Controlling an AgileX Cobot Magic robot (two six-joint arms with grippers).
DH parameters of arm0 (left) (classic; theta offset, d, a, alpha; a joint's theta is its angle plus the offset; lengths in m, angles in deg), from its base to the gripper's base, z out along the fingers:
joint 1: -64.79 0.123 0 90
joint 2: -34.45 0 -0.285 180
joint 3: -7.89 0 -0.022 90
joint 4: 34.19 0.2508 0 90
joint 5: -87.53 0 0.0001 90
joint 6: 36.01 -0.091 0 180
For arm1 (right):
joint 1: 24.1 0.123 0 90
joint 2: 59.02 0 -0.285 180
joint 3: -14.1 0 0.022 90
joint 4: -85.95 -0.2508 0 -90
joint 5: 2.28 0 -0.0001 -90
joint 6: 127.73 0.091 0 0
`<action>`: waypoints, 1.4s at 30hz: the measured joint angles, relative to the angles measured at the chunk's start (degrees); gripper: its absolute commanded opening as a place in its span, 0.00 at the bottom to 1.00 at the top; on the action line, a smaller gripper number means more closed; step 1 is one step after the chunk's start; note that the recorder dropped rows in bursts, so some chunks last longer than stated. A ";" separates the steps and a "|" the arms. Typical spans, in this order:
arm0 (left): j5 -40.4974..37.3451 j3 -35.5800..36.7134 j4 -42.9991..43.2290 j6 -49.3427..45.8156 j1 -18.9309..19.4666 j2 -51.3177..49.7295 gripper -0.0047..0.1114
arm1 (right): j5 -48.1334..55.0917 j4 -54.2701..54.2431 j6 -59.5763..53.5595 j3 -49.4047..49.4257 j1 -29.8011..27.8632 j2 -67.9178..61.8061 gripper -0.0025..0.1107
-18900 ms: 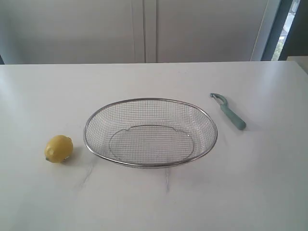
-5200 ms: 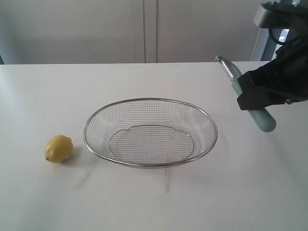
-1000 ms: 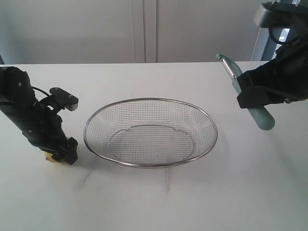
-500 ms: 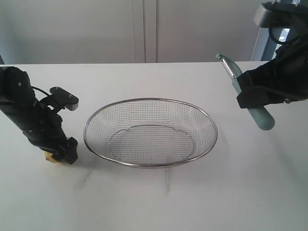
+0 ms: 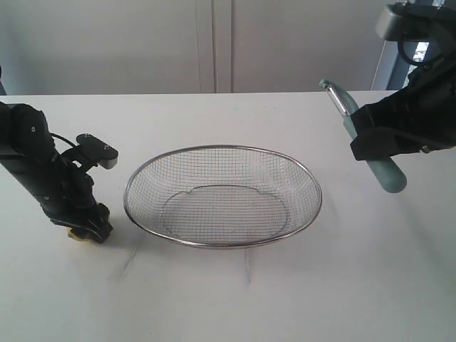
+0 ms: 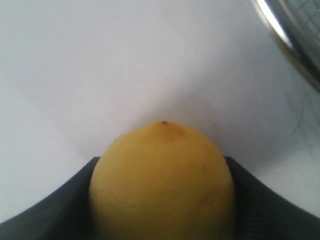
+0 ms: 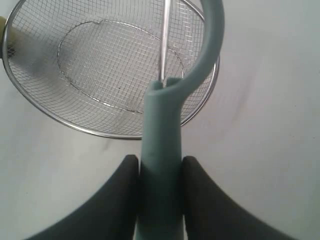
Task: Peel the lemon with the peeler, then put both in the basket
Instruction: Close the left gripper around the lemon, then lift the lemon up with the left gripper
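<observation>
Basket [image 5: 222, 246] between lemon [image 5: 75, 236], left, and peeler [image 5: 388, 177], right.

The lemon [image 6: 162, 185] is bright yellow w/ a tiny brown dot at its tip; the peeler [image 7: 161, 150] is pale blue-green w/ a shiny silver blade; the basket [image 5: 296, 178] is silver, its mesh a grid of small squares, w/ a shiny rim; the left gripper [image 5: 84, 229] & right gripper [image 7: 160, 167] are black; the table [image 5: 228, 299] is plain white; the wall [image 5: 107, 43] behind is pale grey.
</observation>
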 measured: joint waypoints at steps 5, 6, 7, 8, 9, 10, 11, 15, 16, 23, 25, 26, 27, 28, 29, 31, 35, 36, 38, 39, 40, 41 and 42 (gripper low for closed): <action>0.00 0.00 0.00 0.00 0.00 0.00 0.27 | 0.00 0.00 0.00 0.00 0.00 0.00 0.02; -0.14 0.00 0.00 0.00 0.00 0.00 0.23 | 0.00 0.00 0.00 0.00 0.00 0.00 0.02; -1.27 0.00 0.00 0.00 0.00 0.31 0.21 | 0.00 0.00 0.00 0.00 0.00 0.00 0.02; -1.89 0.00 0.00 0.00 0.00 0.85 0.17 | 0.00 0.00 0.00 0.00 0.00 0.00 0.02; -2.50 0.00 0.00 0.00 0.00 1.76 0.14 | 0.00 0.00 0.00 0.00 0.00 0.00 0.02; -2.76 0.00 0.00 0.00 0.00 2.70 0.10 | 0.00 0.00 0.00 0.00 0.00 0.00 0.02; -3.02 0.00 0.00 0.00 0.00 4.28 0.07 | 0.00 0.00 0.00 0.00 0.00 0.00 0.02; -3.91 0.00 0.11 0.00 0.00 7.91 0.04 | 0.00 0.00 0.00 0.00 0.00 0.00 0.02; -4.49 0.00 0.11 0.00 0.00 9.23 0.04 | 0.00 0.00 0.00 0.00 0.00 0.00 0.02; -10.20 0.00 -0.52 0.00 0.00 18.56 0.04 | -1.23 0.00 0.00 0.00 0.00 0.00 0.02; -11.77 0.00 -3.15 -0.49 0.00 22.08 0.04 | -1.42 0.00 -0.17 0.00 0.00 0.00 0.02; -12.16 0.00 -4.79 -1.64 0.00 23.62 0.04 | -1.70 0.00 -0.49 0.00 0.00 0.00 0.02; -12.61 0.00 -7.55 -4.17 0.00 25.61 0.04 | -2.45 0.00 -0.83 0.30 0.00 0.00 0.02; -13.14 0.00 -11.02 -7.18 0.00 27.20 0.04 | -3.41 0.00 -1.32 0.73 0.00 0.00 0.02; -13.94 0.00 -15.04 -11.85 0.00 29.19 0.04 | -4.35 0.00 -1.57 1.18 0.00 0.00 0.02; -16.09 0.00 -23.84 -23.00 0.00 32.98 0.04 | -6.47 0.12 -1.79 2.64 0.00 0.00 0.02; -22.30 0.00 -37.52 -43.38 -0.07 38.18 0.04 | -9.87 0.12 -1.93 5.41 0.00 0.00 0.02; -24.14 0.00 -40.34 -47.55 -0.07 38.89 0.04 | -10.79 0.12 -1.93 6.04 0.00 0.00 0.02; -27.09 0.00 -44.96 -53.73 -0.07 39.53 0.04 | -12.52 -1.16 -1.93 7.01 0.00 0.00 0.02; -28.32 0.00 -46.98 -56.54 -0.07 39.51 0.04 | -13.25 -2.76 -2.01 7.31 0.00 -0.12 0.02; -29.20 0.00 -48.83 -58.93 -0.07 39.51 0.04 | -13.75 -4.88 -2.01 7.40 0.00 -0.40 0.02; -29.75 0.00 -50.35 -60.78 -0.07 39.51 0.04 | -14.10 -7.39 -2.30 7.53 0.00 -0.78 0.02; -29.86 0.00 -51.50 -61.96 -0.07 39.37 0.04 | -14.28 -9.57 -2.97 7.66 0.00 -1.31 0.02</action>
